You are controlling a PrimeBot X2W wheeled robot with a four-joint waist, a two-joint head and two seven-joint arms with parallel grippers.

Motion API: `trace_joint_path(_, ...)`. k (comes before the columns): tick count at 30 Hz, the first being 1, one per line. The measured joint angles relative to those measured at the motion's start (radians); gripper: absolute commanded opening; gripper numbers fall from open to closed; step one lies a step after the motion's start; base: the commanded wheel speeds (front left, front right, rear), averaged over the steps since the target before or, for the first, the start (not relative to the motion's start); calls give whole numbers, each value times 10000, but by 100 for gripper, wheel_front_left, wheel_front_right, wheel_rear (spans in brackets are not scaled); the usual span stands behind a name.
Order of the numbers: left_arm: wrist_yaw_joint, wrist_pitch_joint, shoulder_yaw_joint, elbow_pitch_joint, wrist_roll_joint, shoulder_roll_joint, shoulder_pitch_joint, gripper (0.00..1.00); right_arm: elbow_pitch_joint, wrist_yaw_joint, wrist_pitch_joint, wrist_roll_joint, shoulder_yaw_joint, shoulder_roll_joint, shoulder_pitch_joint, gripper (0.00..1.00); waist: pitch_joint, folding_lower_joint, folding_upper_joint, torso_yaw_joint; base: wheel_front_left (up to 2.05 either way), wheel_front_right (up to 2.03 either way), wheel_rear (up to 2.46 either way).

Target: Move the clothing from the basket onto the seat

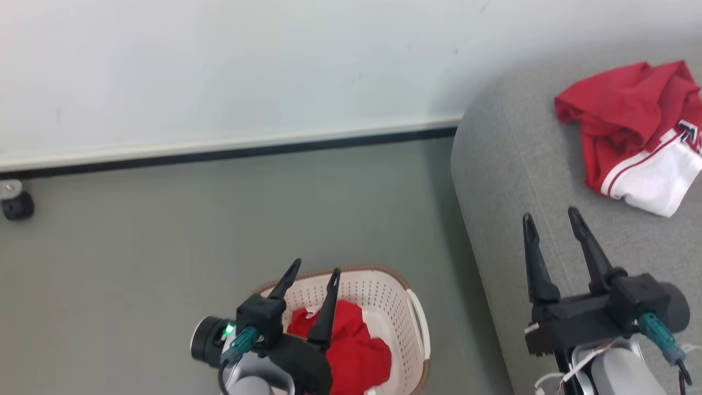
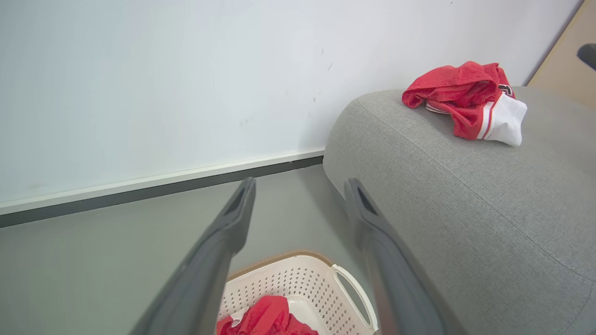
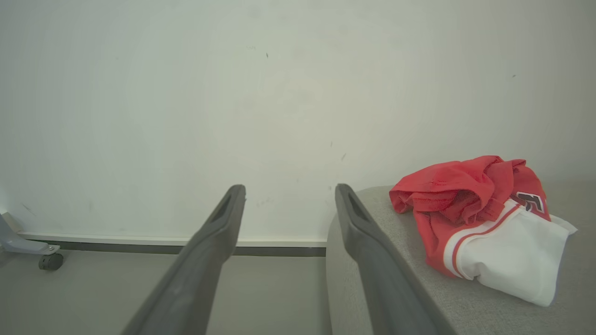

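One red-and-white piece of clothing (image 1: pixel 636 137) lies crumpled on the grey seat (image 1: pixel 510 181) at the right; the same clothing (image 2: pixel 470 100) shows in the left wrist view, and that clothing (image 3: pixel 484 223) lies right of my fingers in the right wrist view. A second red garment (image 1: pixel 351 345) sits bunched inside the cream basket (image 1: pixel 406 318) on the floor. My left gripper (image 1: pixel 312 271) hovers above the basket, open and holding nothing. My right gripper (image 1: pixel 551 216) stands open over the seat's front part, short of the garment there.
A white wall with a dark baseboard (image 1: pixel 230 151) runs behind the grey floor (image 1: pixel 164 247). A caster wheel (image 1: pixel 16 206) stands at the far left by the wall. The seat's rounded corner (image 2: pixel 354 153) is by the wall, well beyond the basket's right handle (image 2: pixel 356 298).
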Motion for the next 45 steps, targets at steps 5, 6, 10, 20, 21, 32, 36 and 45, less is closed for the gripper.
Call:
trace_joint_path(5, 207, 0, 497, -470, -171, 40, 761, 100, -40, 0, 0, 0, -40, -58, 739, 100, -755, 0, -1, 58, 0, 0, 0)
trace_joint_path(6, 251, 0, 598, -589, -176, 90, 943, 100, -96, 0, 0, 0, -38, -59, 908, 100, -898, -1, -1, 71, 0, 0, 0)
trace_joint_path(10, 426, 0, 1032, -1058, -242, 380, 1675, 100, -290, -2, 0, 0, -38, -82, 1410, 100, -1413, -1, -1, 129, 0, 0, 0)
trace_joint_path(20, 606, 0, 2071, -2232, -276, 848, 2588, 100, -721, -2, 0, -2, -29, -167, 1991, 100, -2007, 0, 1, 296, 0, 0, 0)
trace_joint_path(21, 650, 0, 2174, -2353, -276, 886, 2674, 100, -732, -2, 0, -2, -29, -176, 2019, 100, -2026, 1, 1, 313, 0, 0, 0)
trace_joint_path(32, 759, 0, 3116, -3168, -157, 1129, 3860, 100, -821, -2, 2, 0, -48, -215, 2260, 100, -2048, 1, 0, 392, 0, 0, 0)
trace_joint_path(36, 759, 0, 3292, -3344, -100, 1101, 4017, 100, -828, -12, 0, 0, -65, -221, 2315, 100, -2004, 2, 1, 415, 0, 0, 0)
trace_joint_path(45, 761, 0, 3547, -3680, 115, 970, 4116, 100, -826, -13, 0, 13, -88, -222, 2314, 100, -1898, 2, 1, 440, 0, 0, 0)
